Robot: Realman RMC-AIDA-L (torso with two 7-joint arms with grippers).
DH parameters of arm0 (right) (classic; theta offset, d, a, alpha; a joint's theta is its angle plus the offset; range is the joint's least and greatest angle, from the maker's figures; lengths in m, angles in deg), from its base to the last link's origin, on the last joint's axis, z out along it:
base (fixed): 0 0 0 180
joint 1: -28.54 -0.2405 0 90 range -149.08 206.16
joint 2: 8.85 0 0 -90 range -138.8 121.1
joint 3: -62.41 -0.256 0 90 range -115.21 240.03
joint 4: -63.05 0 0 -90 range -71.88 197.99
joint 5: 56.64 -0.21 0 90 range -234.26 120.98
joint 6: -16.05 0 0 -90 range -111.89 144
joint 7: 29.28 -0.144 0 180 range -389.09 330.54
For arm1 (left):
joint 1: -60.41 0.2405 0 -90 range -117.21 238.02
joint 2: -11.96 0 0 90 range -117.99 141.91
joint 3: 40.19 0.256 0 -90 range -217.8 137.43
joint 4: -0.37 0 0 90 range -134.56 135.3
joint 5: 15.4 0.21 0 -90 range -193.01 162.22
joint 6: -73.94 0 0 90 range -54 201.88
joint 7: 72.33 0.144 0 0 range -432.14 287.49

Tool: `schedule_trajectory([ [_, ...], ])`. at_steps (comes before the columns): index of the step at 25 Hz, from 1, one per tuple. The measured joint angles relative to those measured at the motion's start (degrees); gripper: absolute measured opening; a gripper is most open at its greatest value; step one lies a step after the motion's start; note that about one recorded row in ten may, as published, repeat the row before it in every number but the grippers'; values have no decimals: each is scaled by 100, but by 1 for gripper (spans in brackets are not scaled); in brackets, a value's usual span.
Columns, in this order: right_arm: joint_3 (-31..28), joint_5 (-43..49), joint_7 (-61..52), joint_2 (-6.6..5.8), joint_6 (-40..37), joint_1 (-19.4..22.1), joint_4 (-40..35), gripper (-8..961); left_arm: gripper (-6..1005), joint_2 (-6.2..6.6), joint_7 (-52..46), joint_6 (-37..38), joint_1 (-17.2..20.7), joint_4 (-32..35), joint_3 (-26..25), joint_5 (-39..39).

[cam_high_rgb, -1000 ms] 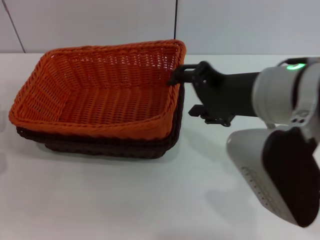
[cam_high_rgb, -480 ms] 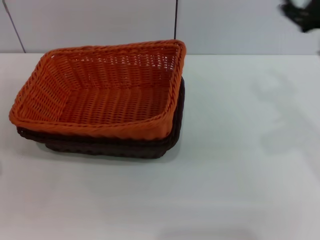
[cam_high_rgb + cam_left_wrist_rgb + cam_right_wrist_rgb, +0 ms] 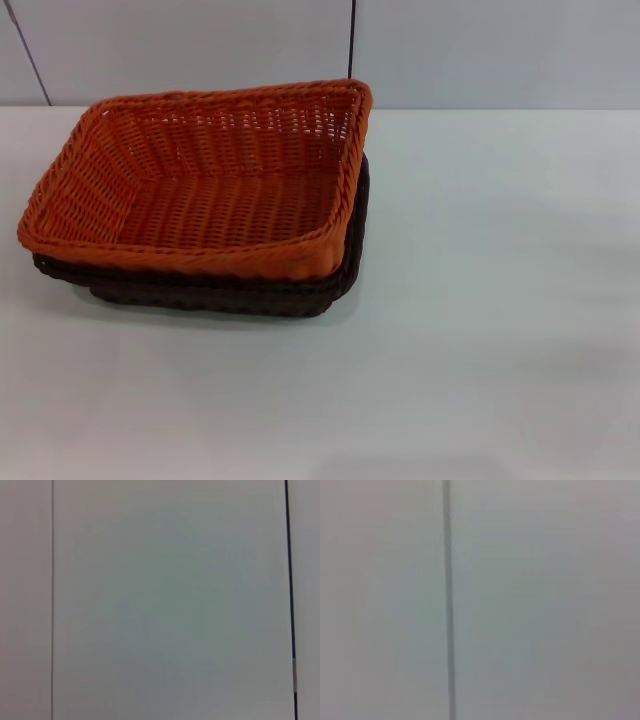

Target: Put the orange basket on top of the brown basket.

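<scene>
The orange basket sits nested on top of the brown basket on the white table, left of centre in the head view. Only the brown basket's rim and lower wall show under the orange one, along its front and right side. The orange basket is empty. Neither gripper is in the head view. Both wrist views show only pale wall panels with a dark seam, and no fingers or baskets.
The white table stretches to the right of and in front of the baskets. A pale panelled wall with a dark vertical seam stands behind the table's far edge.
The right arm, which was at the orange basket's right rim one second ago, has pulled away to the right and left the head view. The baskets have not moved.
</scene>
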Motion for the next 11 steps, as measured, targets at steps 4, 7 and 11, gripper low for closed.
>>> schedule_trajectory([
  [4,219,-342,-297,21,874,-162,732,727,716,-9,-55,34,25,10,12,0],
  [7,465,-587,-331,14,1327,-188,1003,727,716,-11,-60,44,34,13,7,0],
  [11,478,-598,-339,15,1402,-169,1108,727,716,-11,-60,45,28,14,14,-1],
])
